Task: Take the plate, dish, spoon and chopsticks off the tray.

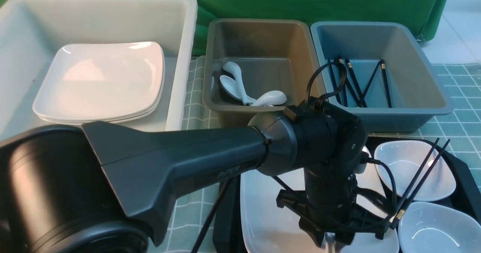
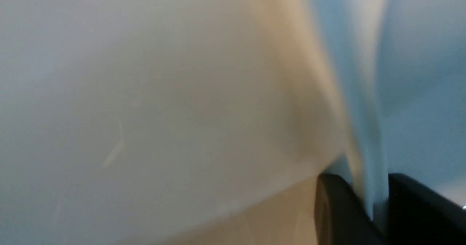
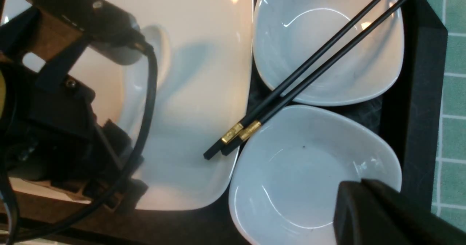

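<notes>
A: Tubs?
B: Three counted along the top of the frame: white tub (image 1: 180, 38), grey tub (image 1: 259, 38), blue tub (image 1: 375, 38).
A: Plates, dishes?
B: One plate (image 1: 263, 211) logged at lower centre, on one tray (image 3: 411, 110). A stack (image 1: 101, 80) at upper left, two or three plates, edges not separable. Two at lower right: upper dish (image 1: 409, 170), lower dish (image 1: 436, 226).
A: Spoons, chopsticks?
B: Three spoons (image 1: 240, 89) counted in the top-centre tub; one spoon (image 3: 160, 52) noted on the plate. One pair of chopsticks (image 3: 309, 63). Five-plus sticks (image 1: 356, 84) at upper right, total unsettled.

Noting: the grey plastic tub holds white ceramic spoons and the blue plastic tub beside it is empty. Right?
No. The blue plastic tub holds thin black chopsticks, per the front view; the grey plastic tub does hold white ceramic spoons.
</notes>
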